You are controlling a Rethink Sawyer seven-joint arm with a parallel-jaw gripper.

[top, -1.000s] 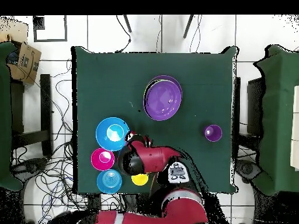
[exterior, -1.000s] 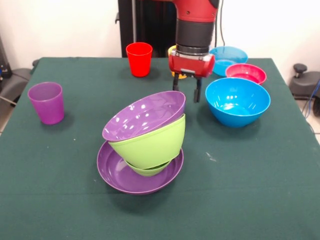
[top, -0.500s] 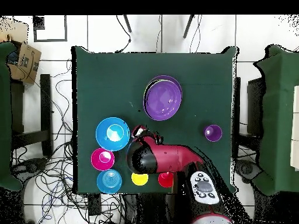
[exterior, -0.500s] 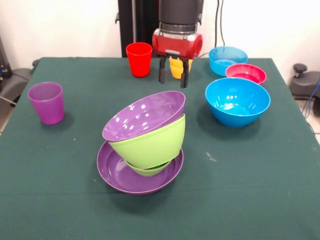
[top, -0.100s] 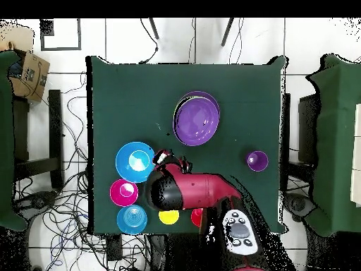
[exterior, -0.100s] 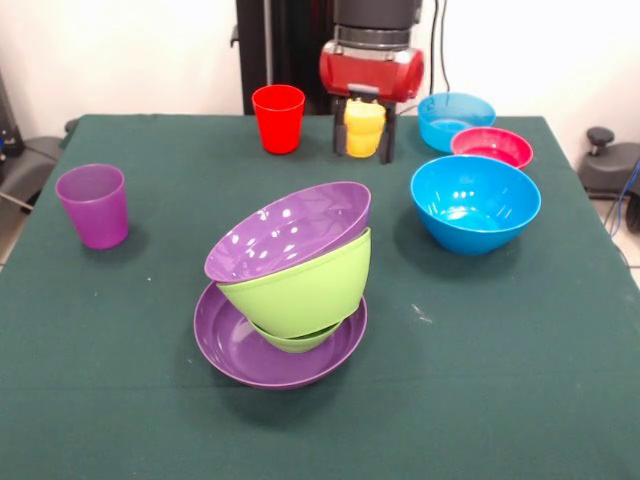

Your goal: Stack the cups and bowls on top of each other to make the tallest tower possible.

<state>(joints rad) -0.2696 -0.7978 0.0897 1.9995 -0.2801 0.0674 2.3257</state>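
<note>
Right now the gripper (exterior, -0.100s: 366, 128) hangs at the top centre of the front view, its two dark fingers (exterior, -0.100s: 340, 127) open in the air in front of the yellow-orange cup (exterior, -0.100s: 364, 128), not around it. The cup stands upright on the green table (exterior, -0.100s: 520, 380), and the fingers are well clear of its walls.

The tower (exterior, -0.100s: 290, 280) sits in the middle of the frame: a wide purple bowl (exterior, -0.100s: 240, 350) at the bottom, a small green bowl (exterior, -0.100s: 300, 340) nested in it, a large lime green bowl (exterior, -0.100s: 305, 285) on that, and a second purple bowl (exterior, -0.100s: 285, 230) on top, tilted so its mouth faces the lower left. The blue bowl (exterior, -0.100s: 476, 203) is not on the heap; it rests at the right, with the red bowl (exterior, -0.100s: 492, 146) and light blue bowl (exterior, -0.100s: 456, 118) beyond it. The red cup (exterior, -0.100s: 278, 118) stands just left of the gripper, and the purple cup (exterior, -0.100s: 93, 205) is far to the left edge.

By my reading, the step in hand is the approach to the yellow-orange cup. Next comes a move around the cup, a firm squeeze, a straight lift, and a carry down-frame to the tower. The slanted top bowl offers a poor seat, so a gentle, centred release will matter.
</note>
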